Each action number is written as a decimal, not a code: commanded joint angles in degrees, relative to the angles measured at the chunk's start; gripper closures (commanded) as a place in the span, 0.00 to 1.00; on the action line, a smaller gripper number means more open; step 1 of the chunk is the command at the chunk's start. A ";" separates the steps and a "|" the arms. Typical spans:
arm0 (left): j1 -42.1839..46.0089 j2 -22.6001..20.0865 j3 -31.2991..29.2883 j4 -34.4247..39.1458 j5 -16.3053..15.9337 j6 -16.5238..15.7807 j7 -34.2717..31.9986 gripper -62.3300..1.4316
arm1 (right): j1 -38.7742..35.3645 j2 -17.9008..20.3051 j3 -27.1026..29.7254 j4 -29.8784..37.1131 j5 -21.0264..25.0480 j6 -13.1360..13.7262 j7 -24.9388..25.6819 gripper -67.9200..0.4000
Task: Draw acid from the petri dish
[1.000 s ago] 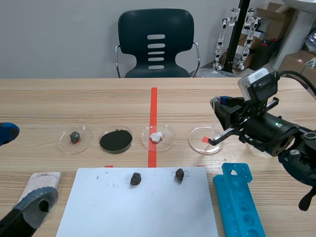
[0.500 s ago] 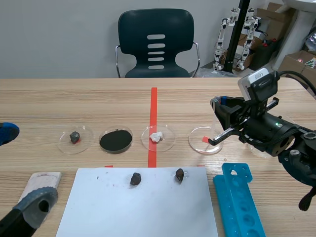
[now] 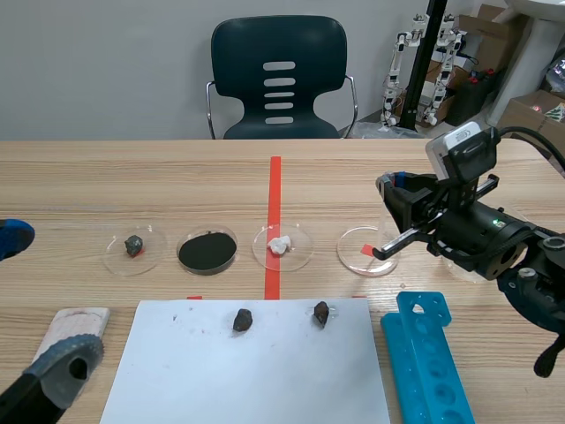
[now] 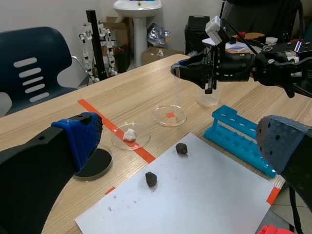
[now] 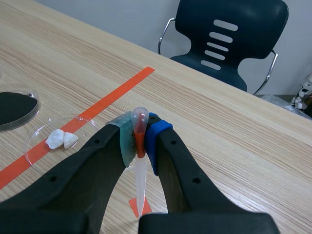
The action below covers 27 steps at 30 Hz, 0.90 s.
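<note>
Pinching the pipette between its pads, my right gripper holds it upright, tip hanging below the fingers over the petri dish. My left gripper gapes wide, holding nothing.

A plain grey wall fills the upper left of the frame, behind a long light-wood table. At top centre a dark chair with a slotted back and chrome legs stands at the table's far edge. The upper right corner is cluttered with cardboard boxes, a black pole and a white pedestal basin.
</note>
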State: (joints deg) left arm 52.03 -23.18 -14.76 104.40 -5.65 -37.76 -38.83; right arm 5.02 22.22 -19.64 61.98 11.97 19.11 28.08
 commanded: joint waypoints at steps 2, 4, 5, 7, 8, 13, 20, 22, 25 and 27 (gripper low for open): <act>0.17 0.15 -0.48 0.92 -0.79 -0.13 -0.76 0.00 | 0.37 0.02 0.07 0.26 0.44 0.02 0.42 0.98; 0.17 0.15 -0.48 0.92 -0.79 -0.13 -0.76 0.00 | 0.35 0.02 0.07 0.26 0.44 0.02 0.42 0.98; 0.17 0.15 -0.48 0.92 -0.79 -0.13 -0.76 0.00 | 0.35 0.02 0.07 0.26 0.44 0.02 0.42 0.98; 0.17 0.15 -0.48 0.92 -0.79 -0.13 -0.76 0.00 | 0.35 0.02 0.07 0.26 0.44 0.02 0.42 0.96; 0.17 0.15 -0.48 0.92 -0.79 -0.13 -0.76 0.00 | 0.35 0.02 0.07 0.26 0.44 0.02 0.42 0.96; 0.17 0.15 -0.48 0.92 -0.79 -0.13 -0.76 0.00 | 0.35 0.02 0.07 0.26 0.44 0.02 0.44 0.96; 0.17 0.15 -0.48 0.92 -0.79 -0.13 -0.76 0.00 | 0.35 0.04 0.07 0.26 1.36 0.02 0.61 0.96; 0.17 0.15 -0.48 0.92 -0.79 -0.13 -0.76 0.00 | 0.35 0.04 0.07 0.26 1.73 0.02 0.61 0.96; 0.17 0.15 -0.48 0.92 -0.79 -0.13 -0.76 0.00 | 0.35 0.04 0.07 0.26 1.73 0.02 0.61 0.96; 0.17 0.15 -0.48 0.92 -0.79 -0.13 -0.76 0.00 | 0.35 0.04 0.07 0.26 1.73 0.02 0.61 0.96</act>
State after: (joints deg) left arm 52.03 -23.18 -14.76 104.40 -5.65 -37.76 -38.83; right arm 4.86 22.22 -19.64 61.98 13.08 19.11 28.08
